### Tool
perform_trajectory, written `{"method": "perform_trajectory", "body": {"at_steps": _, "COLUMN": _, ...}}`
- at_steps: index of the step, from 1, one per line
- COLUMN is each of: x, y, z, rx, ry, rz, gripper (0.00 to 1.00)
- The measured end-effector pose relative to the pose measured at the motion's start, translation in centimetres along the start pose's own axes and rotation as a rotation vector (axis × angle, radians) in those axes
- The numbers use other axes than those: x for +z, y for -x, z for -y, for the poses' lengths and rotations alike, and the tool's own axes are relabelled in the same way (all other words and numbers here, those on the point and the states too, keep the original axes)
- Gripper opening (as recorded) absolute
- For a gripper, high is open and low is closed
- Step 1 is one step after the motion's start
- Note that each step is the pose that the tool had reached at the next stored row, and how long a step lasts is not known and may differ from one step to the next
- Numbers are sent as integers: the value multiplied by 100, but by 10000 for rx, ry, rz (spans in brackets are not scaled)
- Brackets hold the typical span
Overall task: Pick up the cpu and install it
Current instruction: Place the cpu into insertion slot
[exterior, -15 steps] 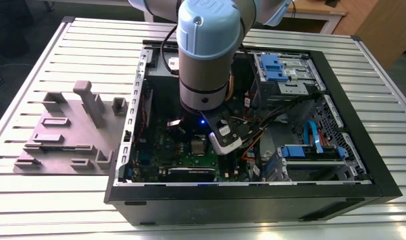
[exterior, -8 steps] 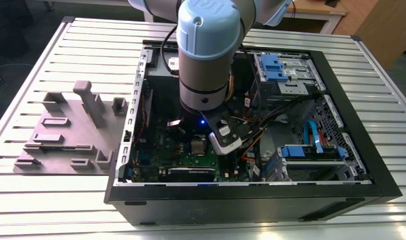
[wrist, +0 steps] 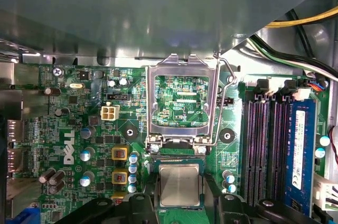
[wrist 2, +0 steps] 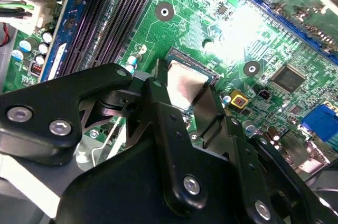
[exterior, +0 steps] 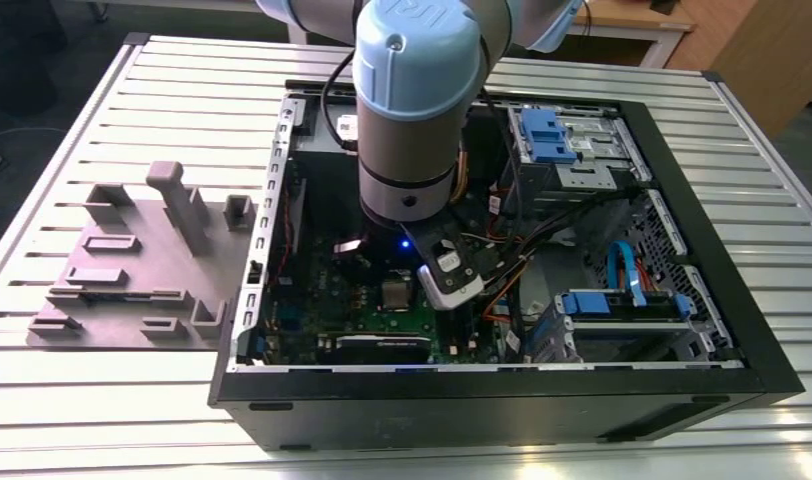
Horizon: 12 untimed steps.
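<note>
The cpu [wrist: 179, 184], a small silvery square chip, lies level over the socket on the green motherboard [wrist: 79, 129]. My gripper [wrist: 179, 188] straddles it, one black finger against each side edge, and appears shut on it. In the second wrist view the cpu [wrist 2: 186, 84] shows between two black fingers, with my gripper [wrist 2: 186, 93] low over the board. The shiny socket frame [wrist: 182, 64] is flipped open beside the chip. In the exterior view the arm [exterior: 406, 120] reaches down into the computer case, and the cpu [exterior: 398, 293] sits below it.
The open black case [exterior: 513, 385] surrounds the motherboard, with cables and blue drive bays [exterior: 566, 140] on the exterior view's right. Dark memory slots [wrist: 264, 145] run beside the socket. A grey plastic tray [exterior: 126, 260] with raised blocks stands outside the case on the slatted table.
</note>
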<state>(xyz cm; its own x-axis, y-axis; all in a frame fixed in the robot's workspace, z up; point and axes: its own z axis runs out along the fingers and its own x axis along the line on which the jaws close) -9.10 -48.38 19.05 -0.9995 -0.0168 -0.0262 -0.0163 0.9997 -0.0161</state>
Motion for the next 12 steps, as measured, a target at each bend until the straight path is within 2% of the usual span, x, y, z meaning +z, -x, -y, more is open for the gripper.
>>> {"method": "perform_trajectory", "body": {"at_steps": 4, "x": 0, "y": 0, "z": 1, "rx": 0, "ry": -2, "rz": -1, "gripper": 42}}
{"method": "perform_trajectory", "body": {"at_steps": 12, "x": 3, "y": 0, "z": 0, "rx": -1, "ry": 0, "rz": -1, "gripper": 41}}
